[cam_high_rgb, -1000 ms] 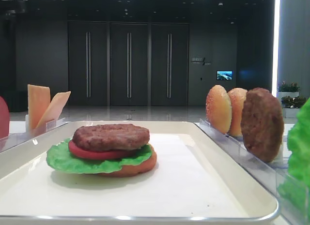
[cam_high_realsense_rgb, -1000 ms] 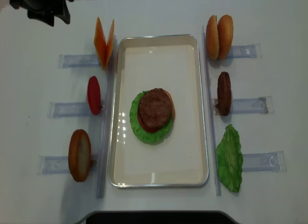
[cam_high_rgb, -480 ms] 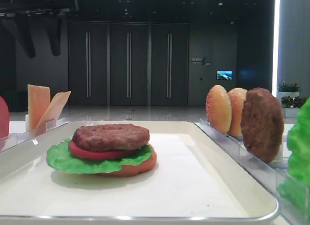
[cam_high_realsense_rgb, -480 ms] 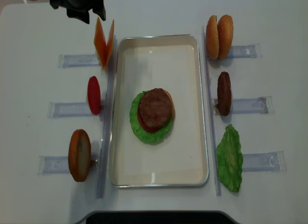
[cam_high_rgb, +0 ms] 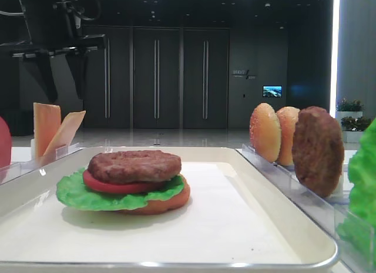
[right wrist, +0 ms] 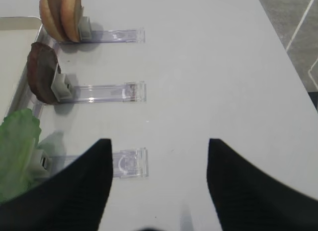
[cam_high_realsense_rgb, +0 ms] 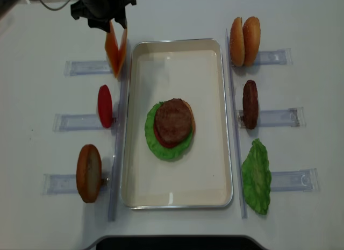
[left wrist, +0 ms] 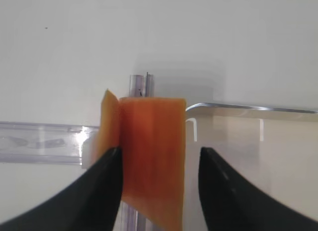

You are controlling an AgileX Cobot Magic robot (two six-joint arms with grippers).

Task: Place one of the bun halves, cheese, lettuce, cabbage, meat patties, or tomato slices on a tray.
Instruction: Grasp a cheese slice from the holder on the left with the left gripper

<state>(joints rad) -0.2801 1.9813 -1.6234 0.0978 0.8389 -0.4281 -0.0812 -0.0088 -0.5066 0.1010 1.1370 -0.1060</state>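
Left gripper (left wrist: 156,186) is hovering with jaws spread around the cheese (left wrist: 151,156), probably risking pinching both slices together.

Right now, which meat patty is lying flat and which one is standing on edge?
The meat patty on the burger stack in the tray lies flat, topping the tomato and lettuce. The other patty stands on edge in the clear rack right of the tray.

The left gripper (left wrist: 158,189) has matte black, tapering fingers (left wrist: 99,191). The right gripper (right wrist: 159,186) shows the same broad black fingers (right wrist: 248,186), faintly ribbed.
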